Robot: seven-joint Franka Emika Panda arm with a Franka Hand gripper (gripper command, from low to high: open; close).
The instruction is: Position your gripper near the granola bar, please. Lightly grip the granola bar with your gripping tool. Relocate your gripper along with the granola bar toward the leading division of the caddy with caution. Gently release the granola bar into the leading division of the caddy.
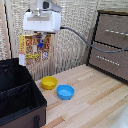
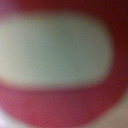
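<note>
Exterior view: pincer [image 1: 41, 35] pinching flat printed granola bar [image 1: 35, 48] above black soft-sided caddy [image 1: 20, 97].

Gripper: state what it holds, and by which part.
The gripper holds the granola bar by its top edge; the box hangs in the air below it.

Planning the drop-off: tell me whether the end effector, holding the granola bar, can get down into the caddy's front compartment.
Probably yes. The end effector holds the granola bar in the air above the caddy, whose top is open, and nothing shows between them. The bowls sit off to the side.
</note>
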